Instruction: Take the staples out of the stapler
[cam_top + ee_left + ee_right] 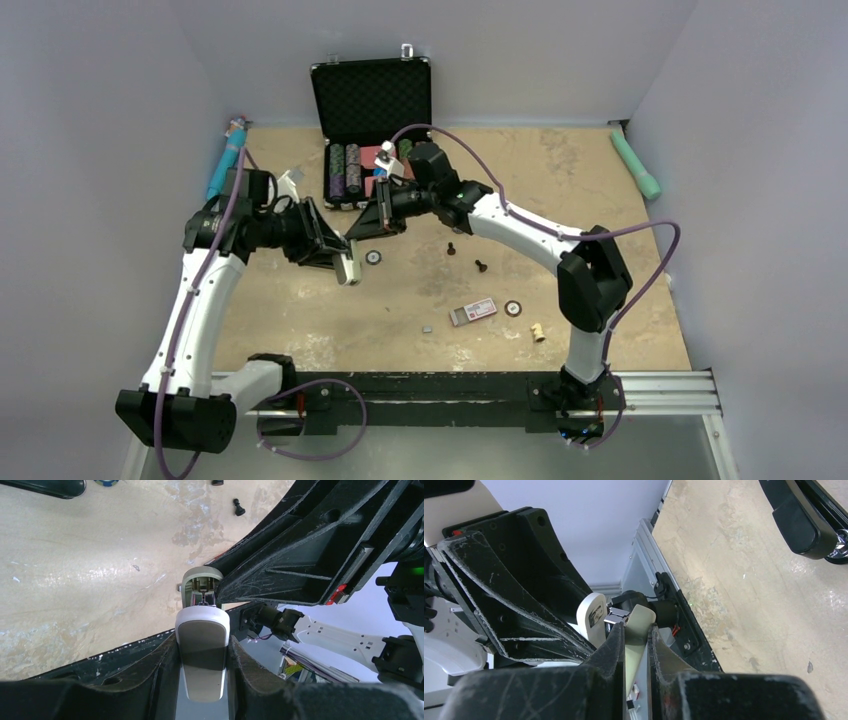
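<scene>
A white and grey stapler [348, 270] hangs above the table, and my left gripper [335, 258] is shut on its body [202, 630], one finger against each side. My right gripper [368, 228] comes in from the right, its fingers pressed on a beige flat part of the stapler [639, 625]. The shiny metal magazine end [616, 615] shows just past those fingers. In the left wrist view the stapler's far end [201, 587] stands open, with metal inside. A tiny grey strip, the staples [427, 327], lies on the table near the front.
A small flat box with a red-and-white label [473, 312] lies beside the strip. Small black chess pawns, poker chips and a beige bit [538, 332] are scattered around. An open black case of chips [370, 100] stands at the back. A blue tube [225, 160] lies far left and a teal handle [637, 165] far right.
</scene>
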Robot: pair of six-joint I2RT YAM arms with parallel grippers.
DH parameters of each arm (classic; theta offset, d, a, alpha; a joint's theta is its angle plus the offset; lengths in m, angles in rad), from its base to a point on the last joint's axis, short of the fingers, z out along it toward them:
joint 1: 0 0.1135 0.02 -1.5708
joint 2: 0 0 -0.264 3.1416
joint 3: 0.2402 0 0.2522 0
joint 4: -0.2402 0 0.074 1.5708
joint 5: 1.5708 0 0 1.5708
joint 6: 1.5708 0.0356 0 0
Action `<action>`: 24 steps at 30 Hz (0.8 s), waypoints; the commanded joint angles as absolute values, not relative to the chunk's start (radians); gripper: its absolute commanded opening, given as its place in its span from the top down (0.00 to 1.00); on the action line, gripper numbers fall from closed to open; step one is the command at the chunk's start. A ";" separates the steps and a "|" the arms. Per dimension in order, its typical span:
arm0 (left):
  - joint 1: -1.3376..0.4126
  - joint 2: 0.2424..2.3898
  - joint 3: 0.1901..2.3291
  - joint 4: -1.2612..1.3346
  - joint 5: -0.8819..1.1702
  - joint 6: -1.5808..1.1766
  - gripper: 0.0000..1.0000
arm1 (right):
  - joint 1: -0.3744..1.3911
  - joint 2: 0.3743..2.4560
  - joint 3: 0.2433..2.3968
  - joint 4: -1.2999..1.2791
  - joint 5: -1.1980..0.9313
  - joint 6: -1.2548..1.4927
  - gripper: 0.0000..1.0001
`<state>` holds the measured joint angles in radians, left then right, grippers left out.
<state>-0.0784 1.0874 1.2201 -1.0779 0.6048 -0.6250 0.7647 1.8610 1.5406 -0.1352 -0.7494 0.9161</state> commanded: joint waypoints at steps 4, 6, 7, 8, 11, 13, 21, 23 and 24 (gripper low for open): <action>-0.061 1.041 1.329 -0.983 0.516 -0.644 1.00 | 0.752 1.881 1.458 -0.325 -0.677 0.787 1.00; -0.061 1.038 1.341 -0.980 0.499 -0.638 1.00 | 0.752 1.885 1.459 -0.346 -0.662 0.777 1.00; -0.062 1.036 1.346 -0.978 0.492 -0.636 1.00 | 0.752 1.888 1.460 -0.353 -0.655 0.774 1.00; -0.061 1.033 1.348 -0.976 0.485 -0.633 1.00 | 0.753 1.889 1.459 -0.358 -0.649 0.771 1.00; -0.061 1.021 1.353 -0.966 0.456 -0.632 1.00 | 0.752 1.900 1.445 -0.371 -0.640 0.766 1.00; -0.061 1.008 1.357 -0.960 0.427 -0.632 1.00 | 0.752 1.905 1.427 -0.366 -0.641 0.767 1.00; -0.063 1.008 1.346 -0.925 0.424 -0.644 1.00 | 0.752 1.910 1.405 -0.341 -0.662 0.772 1.00; -0.063 1.013 1.340 -0.919 0.423 -0.651 1.00 | 0.752 1.911 1.401 -0.342 -0.667 0.769 1.00; -0.064 1.017 1.337 -0.918 0.421 -0.653 1.00 | 0.753 1.909 1.397 -0.339 -0.669 0.768 1.00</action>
